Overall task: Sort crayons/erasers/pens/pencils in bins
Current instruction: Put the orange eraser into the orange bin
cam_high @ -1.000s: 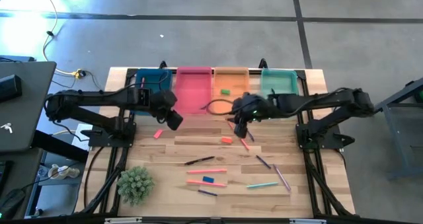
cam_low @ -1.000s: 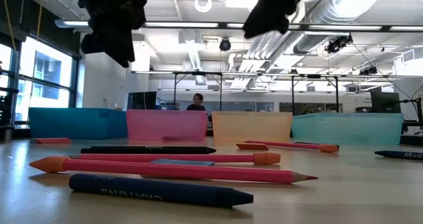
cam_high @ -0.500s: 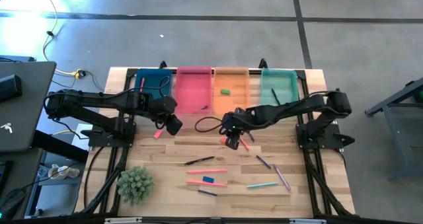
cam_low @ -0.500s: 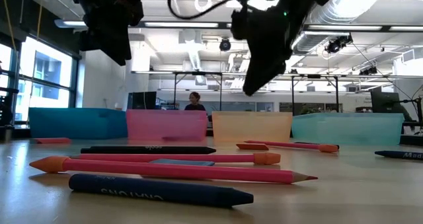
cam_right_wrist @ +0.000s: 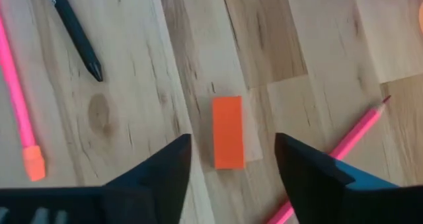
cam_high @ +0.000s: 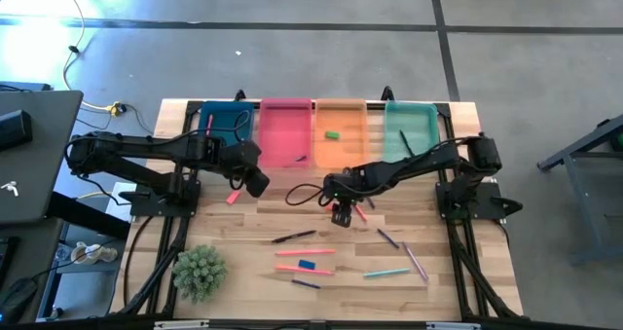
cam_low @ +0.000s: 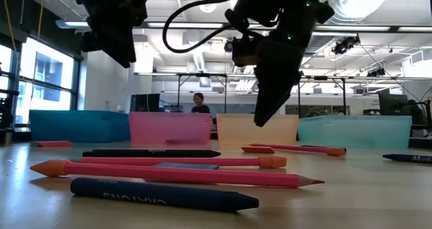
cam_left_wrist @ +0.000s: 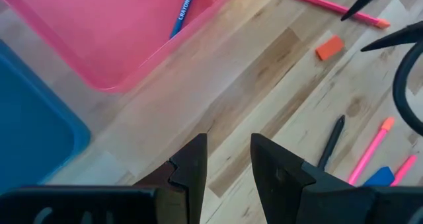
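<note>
Hovering over the middle of the table, the right gripper [cam_high: 341, 213] has its two fingers spread wide and holds nothing. In the right wrist view the orange-red eraser [cam_right_wrist: 229, 141] lies flat on the wood between those fingers [cam_right_wrist: 162, 168], untouched, its long axis running up and down the frame. In the high view the same eraser sits just under the gripper, near the centre of the frame, below the orange bin [cam_high: 340, 135]. A pink pencil [cam_right_wrist: 330, 159] lies slantwise at the lower right of the wrist frame, its point toward the upper right; a black pen [cam_right_wrist: 74, 31] slants across the upper left, tip toward the eraser.

The left gripper [cam_high: 255, 178] hangs left of centre in the high view, just below the pink bin [cam_high: 284, 135], fingers a little apart and empty. Its wrist view shows a blue crayon [cam_left_wrist: 182, 14] inside the pink bin, lettered "CRAYONS" along its length.

Four bins stand in a row along the upper edge of the table: dark blue bin [cam_high: 226, 126], pink, orange, then teal bin [cam_high: 409, 126]. A green eraser [cam_high: 332, 133] rests in the orange one, long axis roughly across the frame. A blue eraser [cam_high: 307, 265] lies in the lower middle among pink pencils. In the low view a dark blue crayon [cam_low: 162, 194] lies lengthwise in the foreground, its print upside down and hard to read.
</note>
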Tool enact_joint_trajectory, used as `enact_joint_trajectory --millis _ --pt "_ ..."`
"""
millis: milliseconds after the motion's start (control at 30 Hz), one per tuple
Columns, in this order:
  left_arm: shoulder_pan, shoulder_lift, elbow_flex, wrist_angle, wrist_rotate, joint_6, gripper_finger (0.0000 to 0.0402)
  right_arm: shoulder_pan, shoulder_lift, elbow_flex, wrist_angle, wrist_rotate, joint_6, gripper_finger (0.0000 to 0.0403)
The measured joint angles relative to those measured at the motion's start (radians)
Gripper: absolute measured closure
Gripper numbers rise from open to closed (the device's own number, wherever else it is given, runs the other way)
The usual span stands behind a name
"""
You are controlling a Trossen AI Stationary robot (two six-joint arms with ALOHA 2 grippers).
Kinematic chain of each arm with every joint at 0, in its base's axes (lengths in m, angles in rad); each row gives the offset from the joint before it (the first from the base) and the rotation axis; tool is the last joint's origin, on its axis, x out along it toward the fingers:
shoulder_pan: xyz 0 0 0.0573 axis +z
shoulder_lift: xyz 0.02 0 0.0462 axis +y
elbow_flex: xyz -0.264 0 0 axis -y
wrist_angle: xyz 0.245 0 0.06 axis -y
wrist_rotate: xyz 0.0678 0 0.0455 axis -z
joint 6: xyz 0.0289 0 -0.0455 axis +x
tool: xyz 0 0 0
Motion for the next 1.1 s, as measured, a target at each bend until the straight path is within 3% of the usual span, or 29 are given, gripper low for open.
enact_joint_trajectory --millis 167,367,833,1100 --pt "0.0 0.0 0.0 0.0 0.0 0.0 0.0298 0.019 0.015 0.0 0.015 0.005 -0.058 0.0161" --pt "0.0 0.0 0.0 0.0 -0.007 0.0 0.0298 0.036 0.053 0.0 0.017 0.075 -0.086 0.016" --pt "0.001 0.0 0.0 0.009 -0.022 0.0 0.0298 0.034 0.133 0.004 0.03 0.066 -0.056 0.0161" --pt "0.01 0.0 0.0 0.01 -0.04 0.0 0.0298 0.033 0.138 0.003 0.03 0.046 -0.048 0.0231"
